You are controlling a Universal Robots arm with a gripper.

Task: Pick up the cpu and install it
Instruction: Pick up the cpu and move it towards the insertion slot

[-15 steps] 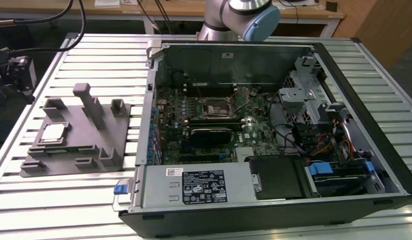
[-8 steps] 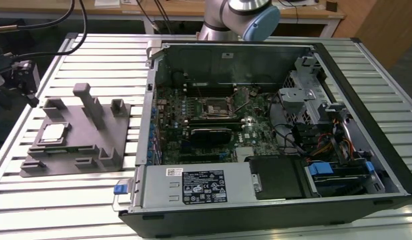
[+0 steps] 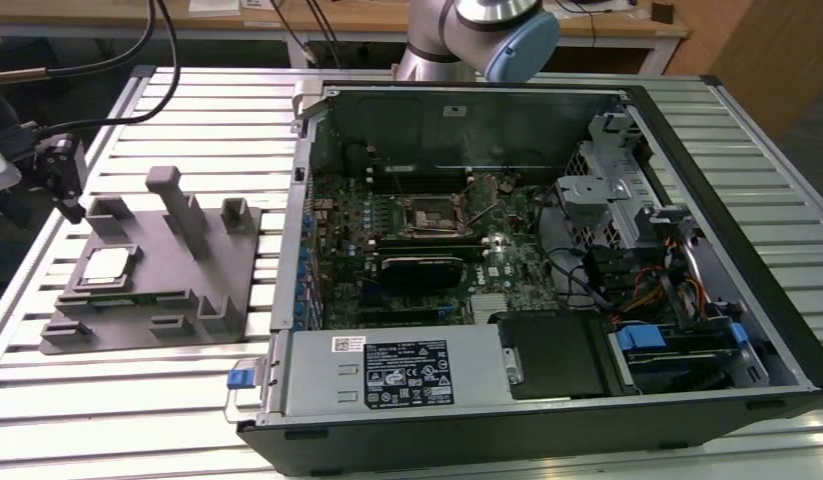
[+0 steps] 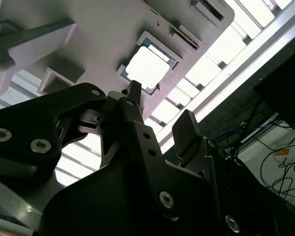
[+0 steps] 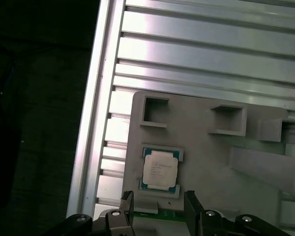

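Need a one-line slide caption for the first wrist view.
Open gripper near the cpu, which lies in its pocket on the grey fixture plate.

The cpu [image 3: 107, 266], a flat square chip with a pale silver top, is seated flat in a recess of the grey plate [image 3: 158, 272].

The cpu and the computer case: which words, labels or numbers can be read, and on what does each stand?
None can be read.
cpu: faint print on its metal top, too small.
black label on the power supply: white print, too small.
white sticker beside it: blurred.
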